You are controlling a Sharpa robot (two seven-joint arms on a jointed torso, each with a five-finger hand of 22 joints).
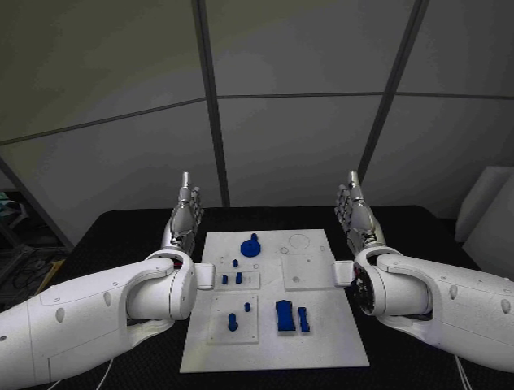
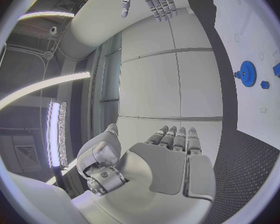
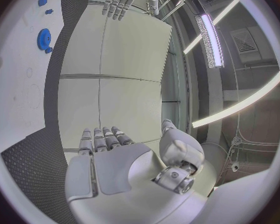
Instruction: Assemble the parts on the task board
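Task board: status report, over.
Left robot hand and right robot hand open, flanking the task board. Blue parts untouched. Nothing in the way.

Grey panelled wall (image 1: 292, 138) behind, split by dark seams. Black worktop (image 1: 116, 231) below. Long bright light strips (image 2: 40, 87) overhead. White board (image 1: 492, 203) leaning at right.

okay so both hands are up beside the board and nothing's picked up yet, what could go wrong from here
1. The small blue parts sit close together on the task board; a broad hand reaching for one may knock its neighbours.
2. The left hand and right hand flank the board and could crowd each other if both reach inward.
3. The blue gear lies near the far edge and might get pushed off.
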